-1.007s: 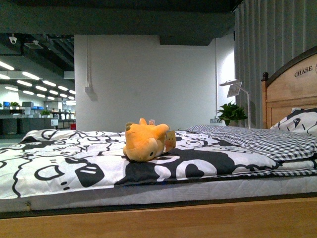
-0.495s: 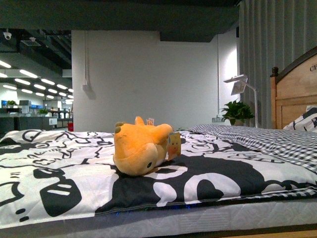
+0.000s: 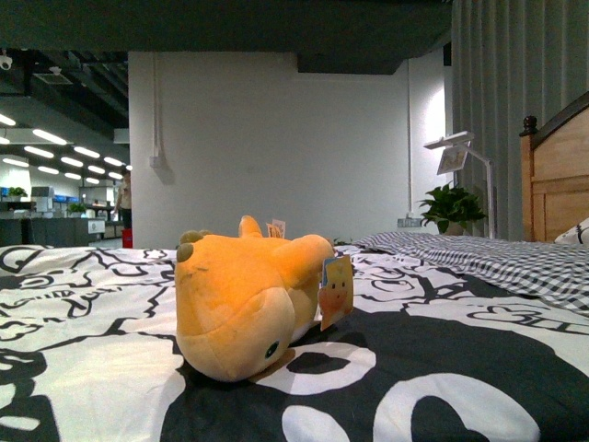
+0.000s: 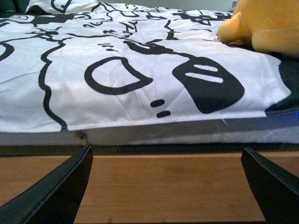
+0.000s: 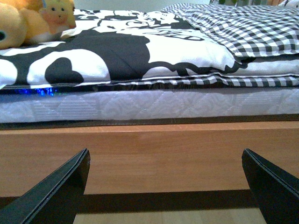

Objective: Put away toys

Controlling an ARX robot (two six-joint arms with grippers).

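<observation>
A yellow-orange plush toy (image 3: 248, 308) lies on the black-and-white printed bedcover (image 3: 92, 322), a paper tag (image 3: 336, 292) at its flank. The left gripper (image 4: 166, 150) and right gripper (image 5: 165, 152) hang spread wide and empty, low before the wooden bed frame (image 5: 163, 135).

A showroom-like hall: made bed (image 3: 479, 368) beside open office desks (image 3: 55, 230) under strip lights (image 3: 46, 152).

plush toy (image 4: 266, 23) cropped in both wrist views, headboard (image 3: 557, 175) cropped in front view
</observation>
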